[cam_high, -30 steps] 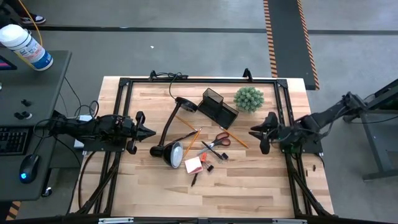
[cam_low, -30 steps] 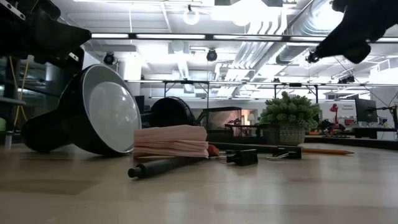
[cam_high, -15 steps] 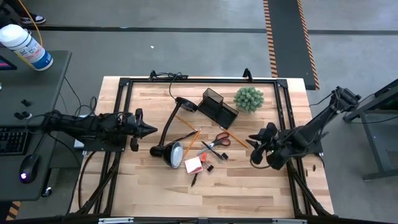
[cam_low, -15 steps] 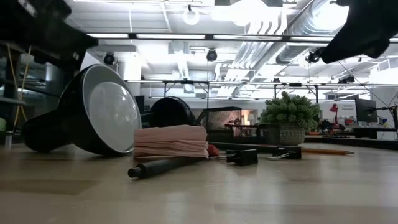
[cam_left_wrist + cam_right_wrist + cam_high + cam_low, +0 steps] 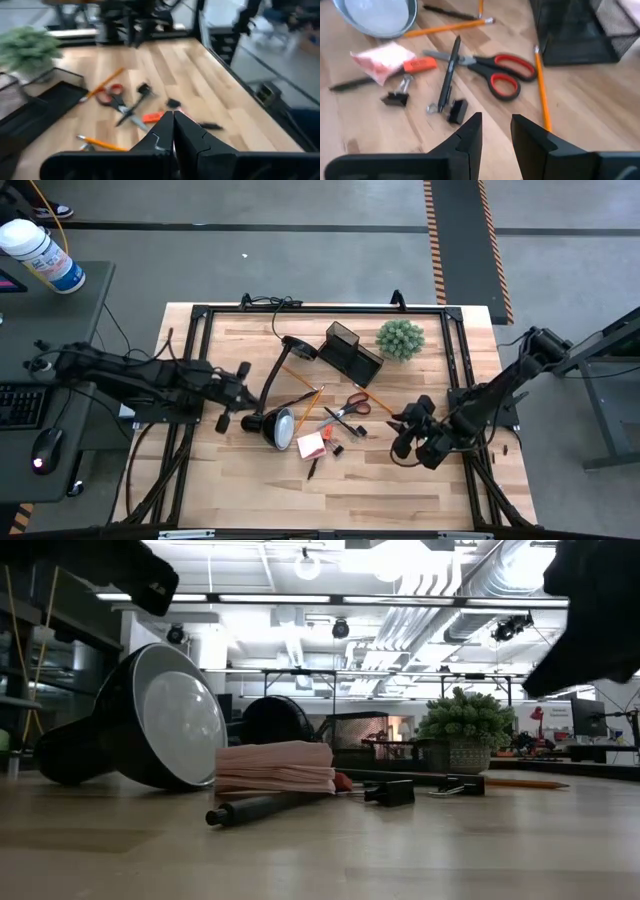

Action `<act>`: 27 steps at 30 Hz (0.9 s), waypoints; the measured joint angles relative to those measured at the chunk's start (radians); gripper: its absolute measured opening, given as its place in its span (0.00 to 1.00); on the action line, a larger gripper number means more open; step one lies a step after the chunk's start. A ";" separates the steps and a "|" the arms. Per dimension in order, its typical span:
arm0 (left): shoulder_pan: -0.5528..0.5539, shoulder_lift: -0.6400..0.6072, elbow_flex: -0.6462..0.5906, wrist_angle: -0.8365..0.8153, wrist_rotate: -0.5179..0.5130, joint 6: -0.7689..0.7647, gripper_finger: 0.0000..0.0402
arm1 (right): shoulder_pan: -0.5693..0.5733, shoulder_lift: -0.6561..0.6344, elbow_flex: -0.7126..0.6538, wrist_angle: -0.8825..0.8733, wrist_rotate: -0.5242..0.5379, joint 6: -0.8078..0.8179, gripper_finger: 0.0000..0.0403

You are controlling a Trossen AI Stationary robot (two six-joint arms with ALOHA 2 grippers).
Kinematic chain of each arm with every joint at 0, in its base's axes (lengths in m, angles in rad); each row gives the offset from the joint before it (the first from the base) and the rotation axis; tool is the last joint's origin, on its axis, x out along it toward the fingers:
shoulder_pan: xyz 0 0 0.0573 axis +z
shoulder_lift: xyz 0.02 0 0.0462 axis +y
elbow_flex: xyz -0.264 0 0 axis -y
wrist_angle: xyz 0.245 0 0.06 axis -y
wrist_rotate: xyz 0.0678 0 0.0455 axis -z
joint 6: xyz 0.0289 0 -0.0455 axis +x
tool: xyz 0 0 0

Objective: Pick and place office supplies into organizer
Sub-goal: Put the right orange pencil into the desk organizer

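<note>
**Supplies lie loose on the table, organizer stands behind them**

No brand, label or writing can be read on any item. The organizer (image 5: 349, 351), a dark mesh caddy, stands near the far side of the table (image 5: 240, 480), beside the green plant ball (image 5: 400, 338). What is inside it I cannot tell.

In front of it the office supplies lie scattered on the wood: scissors (image 5: 490, 70) with red-orange handles, a black pen (image 5: 449, 74) crossing the blades, three yellow-orange pencils (image 5: 540, 90), a pink sticky-note pad (image 5: 311, 444), small black binder clips (image 5: 457, 111) and a small orange item (image 5: 419, 64). Another dark pen (image 5: 262, 808) lies nearest the low camera. The black desk lamp (image 5: 275, 420) lies on its side to the left of them.

The right gripper (image 5: 494, 131) hovers above the table just right of the scissors, its fingers a little apart and holding nothing. The left gripper (image 5: 173, 131) is beside the lamp, its fingers pressed together, empty.
</note>
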 joint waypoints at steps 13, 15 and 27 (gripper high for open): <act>0.000 0.044 0.000 0.004 -0.108 0.025 0.00 | 0.026 0.001 -0.142 0.111 -0.066 0.053 0.23; 0.000 0.044 0.000 0.003 -0.117 0.025 0.00 | 0.026 0.001 -0.150 0.108 -0.066 0.053 0.23; 0.000 0.044 0.000 0.003 -0.163 0.027 0.00 | 0.008 0.001 -0.151 -0.032 -0.142 0.100 0.23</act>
